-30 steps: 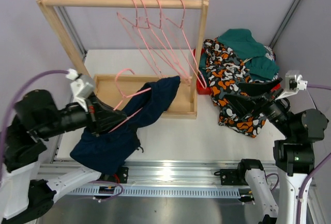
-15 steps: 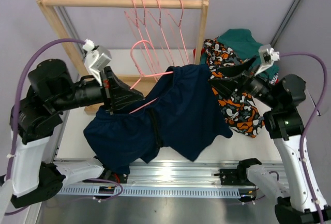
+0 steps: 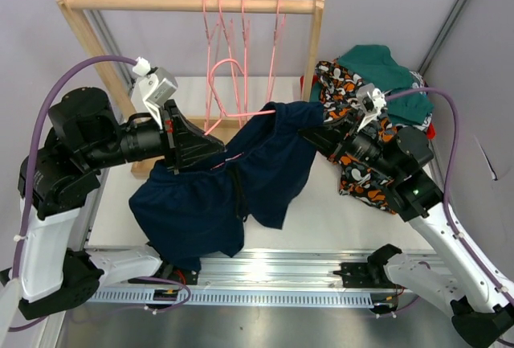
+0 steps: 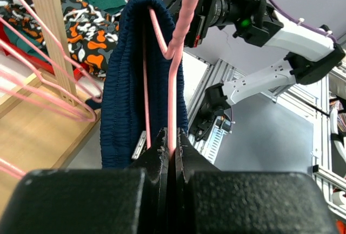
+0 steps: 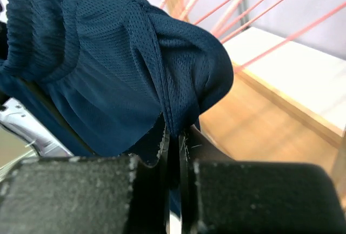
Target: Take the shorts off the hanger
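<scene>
Step in hand: putting the navy shorts [image 3: 229, 195] onto the hanger [image 3: 233, 71]. Left claw [image 3: 215, 149] is clamping shut on the pink hanger wire and holding it up over the counter [image 3: 329, 215], hook pointing toward the rack [image 3: 189, 2]. Right claw [image 3: 312, 134] is pinching a fold of navy mesh at the shorts' right edge, fingers together on the cloth. Shorts are hanging between the two arms, waistband bunching around the hanger wire, most of the cloth drooping at front-left. Not fully on yet: in the left wrist view the wire is looking threaded through the waistband. Camo shorts [image 3: 341, 83] and teal shorts [image 3: 377, 63] are sitting in a heap at back right, just beside the rack. Spare hangers [image 3: 245, 34] are hanging bare on the bar. Next move, as I'm judging it: right claw dragging the cloth rightward over the hanger's end while left is holding the hanger steady. Risk is the elastic snagging on the wire bend.
</scene>
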You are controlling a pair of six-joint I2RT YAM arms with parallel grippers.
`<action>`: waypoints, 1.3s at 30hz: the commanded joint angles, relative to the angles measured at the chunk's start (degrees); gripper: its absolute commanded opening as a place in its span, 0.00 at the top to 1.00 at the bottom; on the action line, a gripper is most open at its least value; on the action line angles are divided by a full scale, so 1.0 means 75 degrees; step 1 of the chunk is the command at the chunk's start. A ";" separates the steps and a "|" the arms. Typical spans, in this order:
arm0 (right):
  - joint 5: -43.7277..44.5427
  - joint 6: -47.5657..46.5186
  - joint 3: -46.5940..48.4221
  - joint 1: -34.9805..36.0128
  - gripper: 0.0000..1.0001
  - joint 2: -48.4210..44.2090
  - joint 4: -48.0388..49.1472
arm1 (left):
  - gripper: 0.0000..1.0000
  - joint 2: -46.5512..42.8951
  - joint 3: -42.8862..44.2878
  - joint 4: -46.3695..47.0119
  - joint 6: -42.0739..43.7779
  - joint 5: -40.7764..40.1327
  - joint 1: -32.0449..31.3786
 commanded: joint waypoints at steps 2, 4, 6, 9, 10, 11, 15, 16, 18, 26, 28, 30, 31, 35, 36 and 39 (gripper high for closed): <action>0.0975 -0.0516 0.0075 0.0120 1.00 -0.0408 0.0148 | 1.00 -0.0121 0.0397 0.0813 0.0027 -0.0374 -0.0044; 0.1281 -0.0727 0.0250 0.0109 1.00 -0.0444 -0.0179 | 1.00 -0.0168 0.0408 0.0754 0.0062 -0.0479 -0.0044; 0.1934 -0.1113 0.0601 0.0086 1.00 -0.0433 -0.0438 | 1.00 -0.0203 0.0409 0.0614 0.0097 -0.0526 -0.0044; 0.3105 -0.1536 0.1129 -0.0171 1.00 -0.0386 -0.1234 | 1.00 -0.0308 0.0316 0.0426 0.0179 -0.0655 -0.0044; 0.3319 -0.1583 0.1269 -0.0335 1.00 -0.0362 -0.1329 | 1.00 -0.0367 0.0245 0.0402 0.0191 -0.0678 -0.0044; 0.3507 -0.1560 0.1514 -0.0546 1.00 -0.0339 -0.1411 | 1.00 -0.0425 0.0187 0.0391 0.0203 -0.0702 -0.0044; 0.3183 -0.1012 0.2240 -0.2150 1.00 -0.0058 -0.1797 | 1.00 -0.0672 -0.0177 0.0367 0.0238 -0.0702 -0.0044; 0.2798 -0.0870 0.2371 -0.2780 1.00 0.0105 -0.1937 | 1.00 -0.0742 -0.0247 0.0356 0.0262 -0.0702 -0.0044; 0.2596 -0.0543 0.2733 -0.3148 1.00 0.0293 -0.2148 | 1.00 -0.0789 -0.0306 0.0309 0.0274 -0.0760 -0.0044; 0.2315 -0.0061 0.2619 -0.3278 1.00 0.0482 -0.2361 | 1.00 -0.0824 -0.0306 0.0355 0.0250 -0.0843 -0.0044; 0.2407 -0.0037 0.2571 -0.3278 1.00 0.0505 -0.2547 | 1.00 -0.0789 -0.0295 0.0332 0.0250 -0.0796 -0.0044; 0.2582 -0.0107 0.2606 -0.3278 1.00 0.0575 -0.2804 | 1.00 -0.0824 -0.0248 0.0355 0.0262 -0.0808 -0.0044; 0.2653 -0.0119 0.2641 -0.3278 1.00 0.0622 -0.2922 | 1.00 -0.0859 -0.0236 0.0344 0.0262 -0.0842 -0.0044; 0.2514 -0.0072 0.2782 -0.3278 1.00 0.0833 -0.3263 | 1.00 -0.0930 -0.0119 0.0379 0.0274 -0.0925 -0.0044; 0.2420 -0.0025 0.2712 -0.3278 1.00 0.0845 -0.3252 | 1.00 -0.0930 -0.0061 0.0379 0.0227 -0.0913 -0.0044; 0.2103 0.0103 0.2374 -0.3278 1.00 0.0717 -0.3111 | 1.00 -0.0895 0.0022 0.0449 0.0156 -0.0948 -0.0044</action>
